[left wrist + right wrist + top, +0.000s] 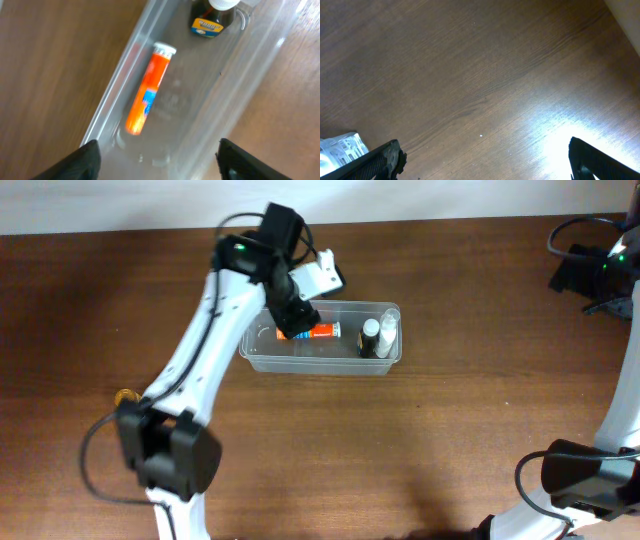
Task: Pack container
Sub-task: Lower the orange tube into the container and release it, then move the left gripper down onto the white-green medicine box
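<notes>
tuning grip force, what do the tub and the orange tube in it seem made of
The container: clear glossy plastic, likely; the table grain shows through its walls. The orange tube: smooth, seemingly plastic, white cap; coated metal is possible.

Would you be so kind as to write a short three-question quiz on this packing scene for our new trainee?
1. True or false: the orange tube lies on its side inside the container.
2. Which one hangs open above the container? A) the left end effector B) the right one C) neither
3. Fill in: the dark bottle in the container has a ___ cap.

Key: 1 true; 2 A; 3 white.
</notes>
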